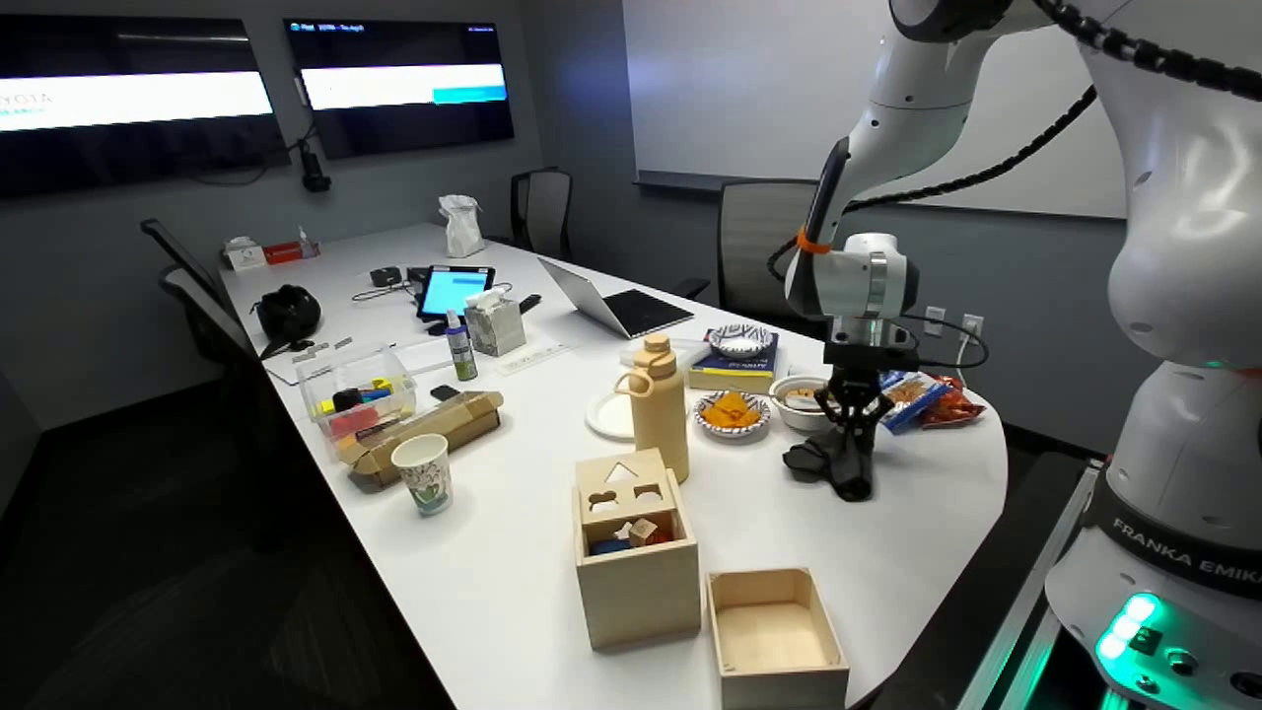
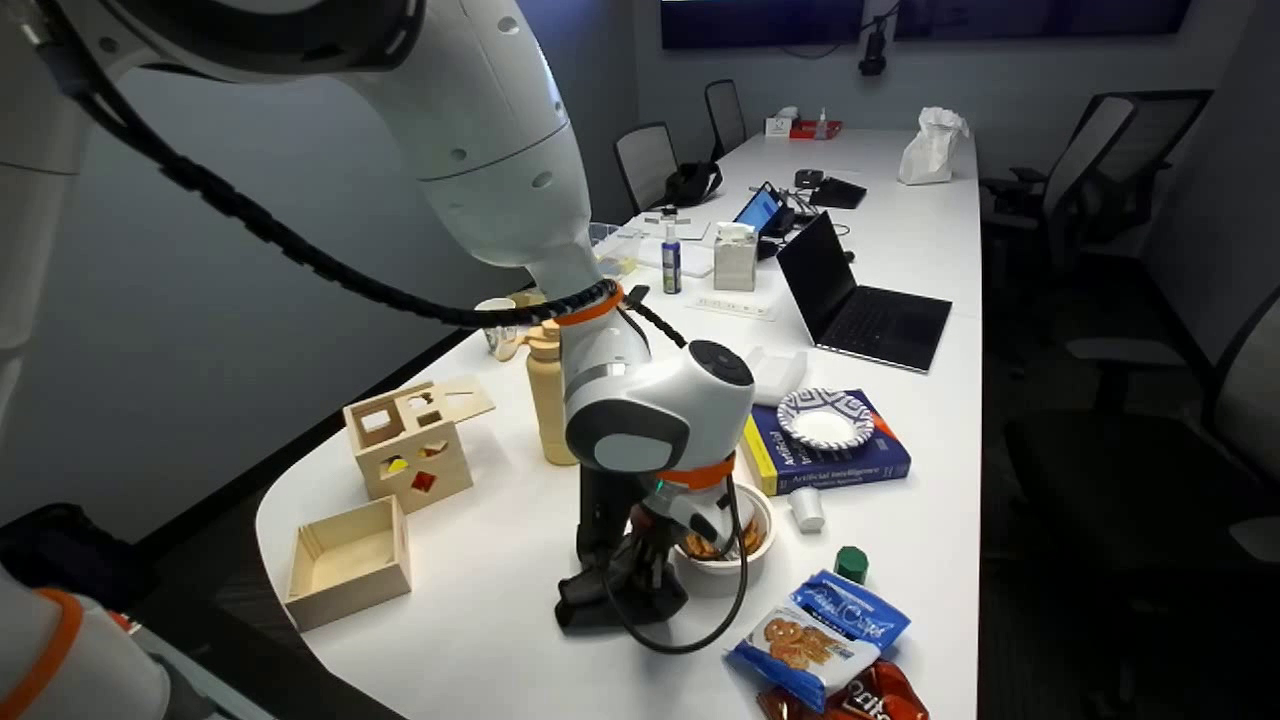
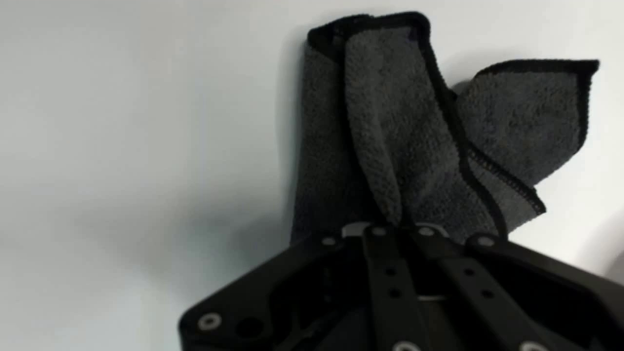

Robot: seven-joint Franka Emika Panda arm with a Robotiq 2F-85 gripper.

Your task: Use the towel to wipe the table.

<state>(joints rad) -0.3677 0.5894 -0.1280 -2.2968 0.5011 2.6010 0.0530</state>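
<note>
The dark grey towel with black edging (image 3: 429,122) is bunched and folded, and its loose ends spread out from the gripper in the wrist view. It also shows in both exterior views (image 1: 838,468) (image 2: 625,595). My gripper (image 3: 399,228) points down and is shut on the towel, with a fold pinched between the fingertips. In an exterior view the gripper (image 1: 856,414) is low over the white table (image 1: 523,562). The towel's lower ends appear to rest on the tabletop. The pinched part is hidden between the fingers.
A white bowl of snacks (image 2: 755,535) stands close beside the gripper. Snack bags (image 2: 830,635), a green cap (image 2: 851,564), a small white cup (image 2: 806,509), a book (image 2: 850,465), an orange-filled bowl (image 1: 732,412), a tan bottle (image 1: 659,414) and wooden boxes (image 1: 641,597) (image 1: 779,631) stand around.
</note>
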